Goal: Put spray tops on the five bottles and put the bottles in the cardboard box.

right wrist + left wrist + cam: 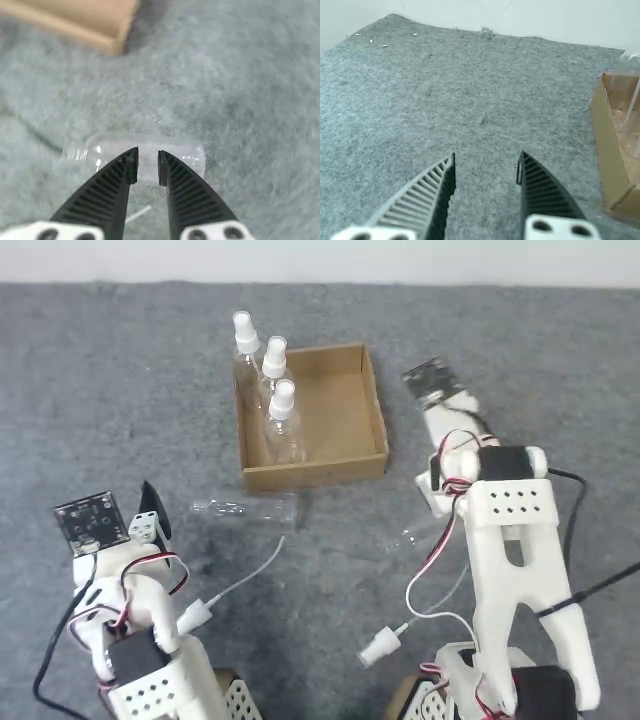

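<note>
The right fingers (117,175) stand narrow, nothing between them, tips just over the lying bottle (187,155). For a good grasp they should open wider than the bottle, descend at its middle and close gently. The left fingers (540,190) are wide, the box (602,130) beside them.

3 capped bottles (284,425), 2 uncapped bottles (245,508), 2 loose spray tops (195,616), 1 cardboard box (340,469), 2 arms (512,540)
</note>
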